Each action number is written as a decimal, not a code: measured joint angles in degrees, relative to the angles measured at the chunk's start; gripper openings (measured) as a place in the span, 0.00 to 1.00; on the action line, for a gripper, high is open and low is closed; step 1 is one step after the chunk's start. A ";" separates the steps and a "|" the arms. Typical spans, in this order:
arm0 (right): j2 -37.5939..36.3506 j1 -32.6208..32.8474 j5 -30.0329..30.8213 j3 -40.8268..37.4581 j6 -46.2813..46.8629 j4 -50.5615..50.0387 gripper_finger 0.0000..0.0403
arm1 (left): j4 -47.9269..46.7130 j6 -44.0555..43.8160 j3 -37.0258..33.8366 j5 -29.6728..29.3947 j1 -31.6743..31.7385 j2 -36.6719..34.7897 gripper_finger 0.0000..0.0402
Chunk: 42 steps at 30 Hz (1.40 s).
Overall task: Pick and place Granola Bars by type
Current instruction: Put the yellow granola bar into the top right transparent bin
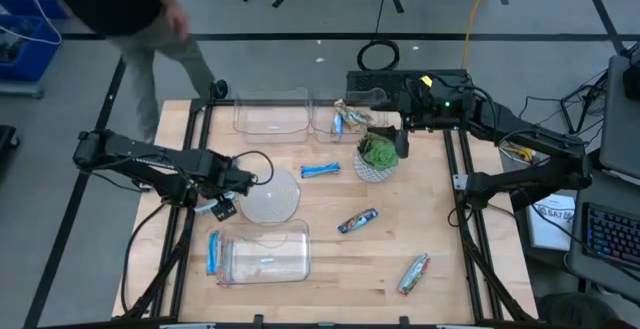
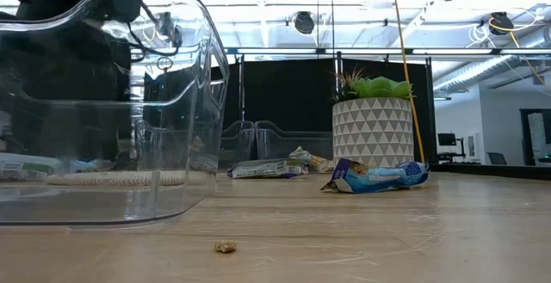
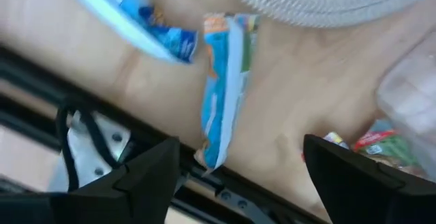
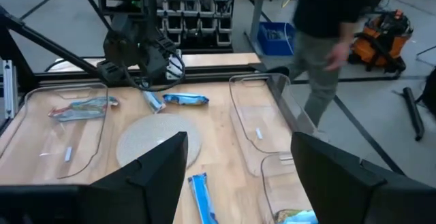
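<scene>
High view: looking straight down over the whole surface (image 1: 330,239). Low view: sitting at surface level, facing the potted plant (image 2: 373,121) also seen overhead. Left wrist view: hovering close above a blue bar (image 3: 221,88). Right wrist view: looking across toward the left arm (image 4: 133,43).

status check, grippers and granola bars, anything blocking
Left gripper open over blue foil-wrapped bar at table's left edge. Right gripper open, empty, far side. Nothing blocking.

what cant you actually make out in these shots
- Low view: both arms barely show; the near tub fills the left side.
- Left wrist view: the blue bar is blurred, its label unreadable.
- High view: bars in the far tub are too small to sort.
- Right wrist view: the right hand hides the table's near part.
</scene>
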 joint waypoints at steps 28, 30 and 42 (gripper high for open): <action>0.05 3.42 -0.19 0.00 -0.55 -1.97 0.62 | 8.96 13.96 -2.27 1.27 4.59 16.19 0.70; 0.05 3.73 -0.19 0.00 -0.71 -1.83 0.62 | 10.98 14.35 -2.96 1.26 4.59 16.19 0.69; -0.13 4.15 -0.41 0.00 -2.06 1.48 0.61 | 16.33 9.88 -10.97 3.49 4.65 16.04 0.61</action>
